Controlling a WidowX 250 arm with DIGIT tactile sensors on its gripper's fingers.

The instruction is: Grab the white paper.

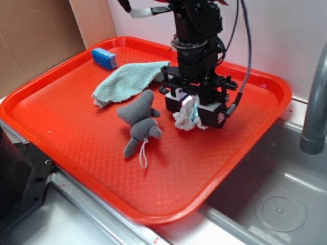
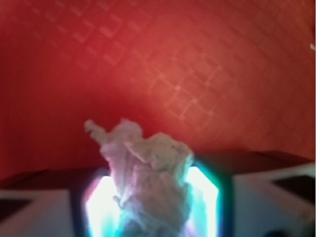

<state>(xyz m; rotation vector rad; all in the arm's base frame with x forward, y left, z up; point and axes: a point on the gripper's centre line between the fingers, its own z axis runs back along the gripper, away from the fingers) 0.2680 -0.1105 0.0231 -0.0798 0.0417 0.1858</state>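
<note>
The white paper [image 1: 188, 115] is a crumpled off-white wad, pinched between the fingers of my gripper [image 1: 193, 109] at the middle right of the red tray [image 1: 66, 117]. Its lower end hangs down to about the tray floor; I cannot tell if it touches. In the wrist view the white paper [image 2: 148, 173] fills the gap between the two lit pads [image 2: 101, 202], with its wrinkled tip sticking out ahead of them over the tray's red floor [image 2: 187, 74]. My gripper [image 2: 153, 202] is shut on it.
A grey plush toy [image 1: 140, 125] with a white string lies just left of the gripper. A pale teal cloth [image 1: 125, 81] lies behind it, and a blue block [image 1: 104, 57] sits near the tray's far left corner. A grey pipe [image 1: 314, 102] stands beyond the tray at right.
</note>
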